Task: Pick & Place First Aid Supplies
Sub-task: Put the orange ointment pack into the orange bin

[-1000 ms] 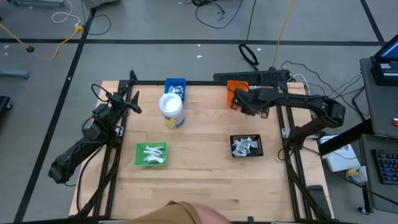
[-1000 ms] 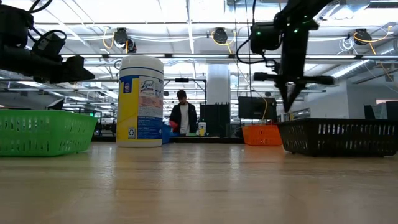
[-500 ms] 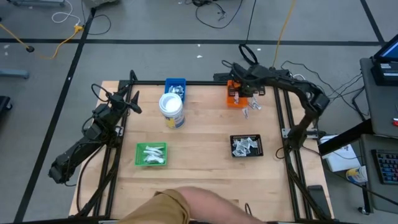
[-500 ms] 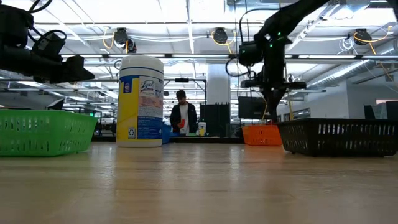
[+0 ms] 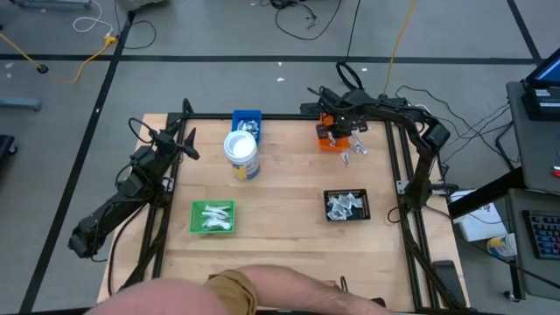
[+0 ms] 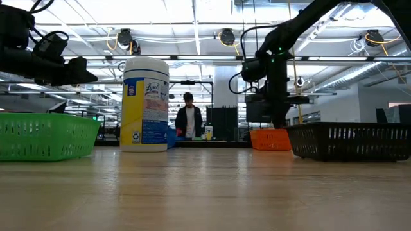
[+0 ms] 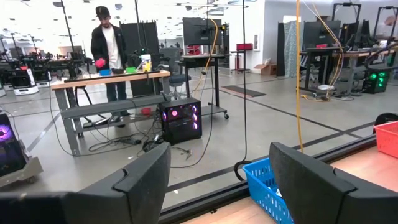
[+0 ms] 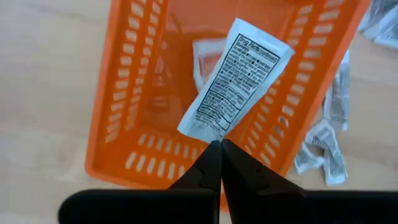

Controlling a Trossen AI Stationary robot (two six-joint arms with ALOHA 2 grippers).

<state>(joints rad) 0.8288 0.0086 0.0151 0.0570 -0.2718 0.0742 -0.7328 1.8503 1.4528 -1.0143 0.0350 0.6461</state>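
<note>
The tabletop [image 5: 289,236] carries an orange tray [image 8: 155,93]. Above it hangs the right gripper [image 8: 219,163], pinching a white printed packet [image 8: 236,78] by its corner (more packets [image 8: 323,149] lie just beside the tray). The left gripper [image 7: 217,180], fingers spread, waits at the tabletop's left edge.

Bright ceiling strip lights [image 6: 192,32] glare; foreground tabletop [image 6: 205,199] blurred; shadows soft.
</note>
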